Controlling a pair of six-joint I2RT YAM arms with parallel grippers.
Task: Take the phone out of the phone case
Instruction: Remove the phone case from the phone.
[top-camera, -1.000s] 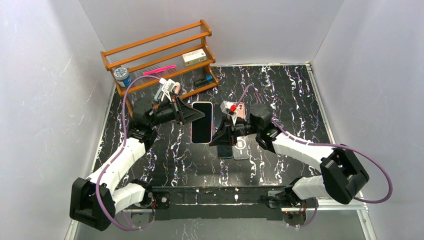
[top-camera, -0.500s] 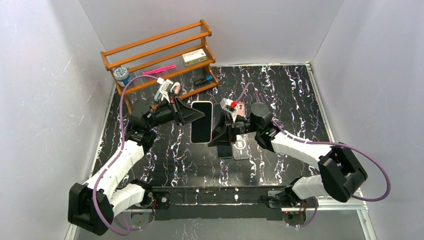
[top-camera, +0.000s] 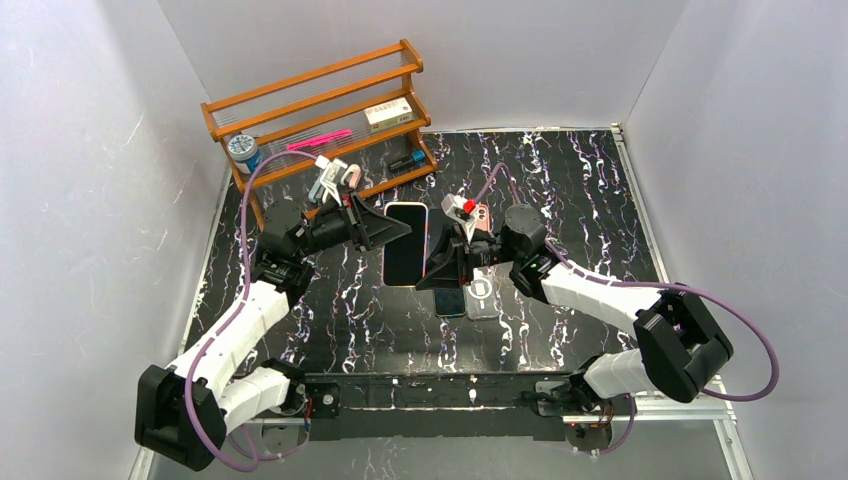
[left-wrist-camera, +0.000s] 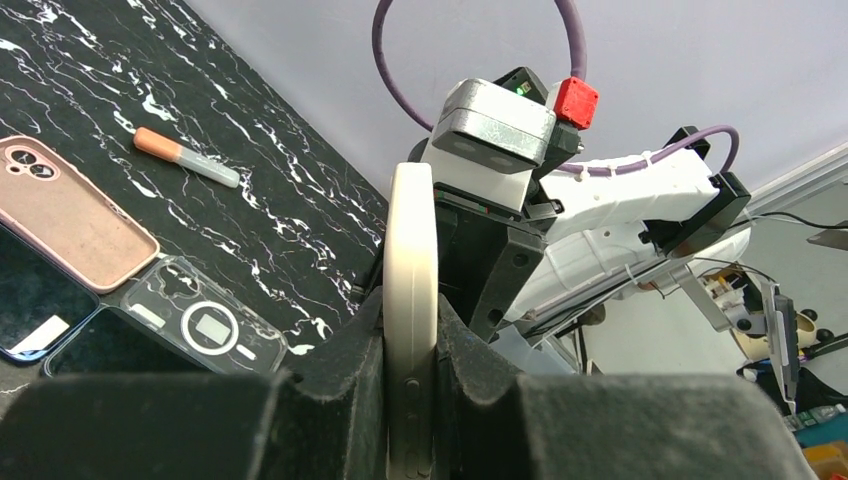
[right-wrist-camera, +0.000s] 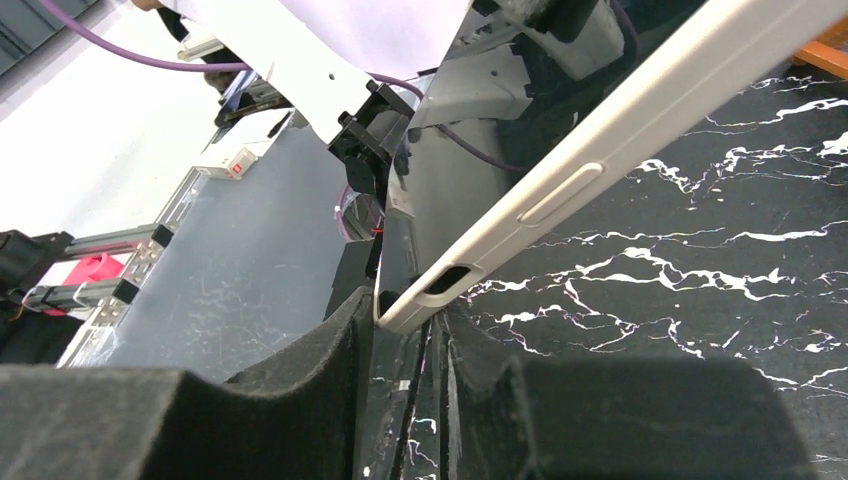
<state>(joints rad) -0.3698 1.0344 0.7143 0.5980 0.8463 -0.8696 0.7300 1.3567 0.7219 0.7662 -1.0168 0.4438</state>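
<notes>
Left gripper clamped on one long edge of the case, a pad on either face. The phone sits inside it, held in the air over the table between the two arms, screen facing the top camera. Right gripper is at the opposite lower corner, jaws narrow and straddling the rim. From the wrist view we cannot tell whether its pads bite or merely flank it. Case not yet off, as we judge it.

Handling, our guess:
- The phone is a stiff, fairly heavy slab with a smooth glass front, so it is slippery and breakable if dropped from here.
- The case looks like matte cream rubber or soft plastic. It is light, and its lip should flex at the corners and give the pads grip.

We would take a corner lip and peel it back, with the other hold on the phone body alone. The left clamp squeezes both together, which may resist the parting. A pink case and a clear case lie on the table below
</notes>
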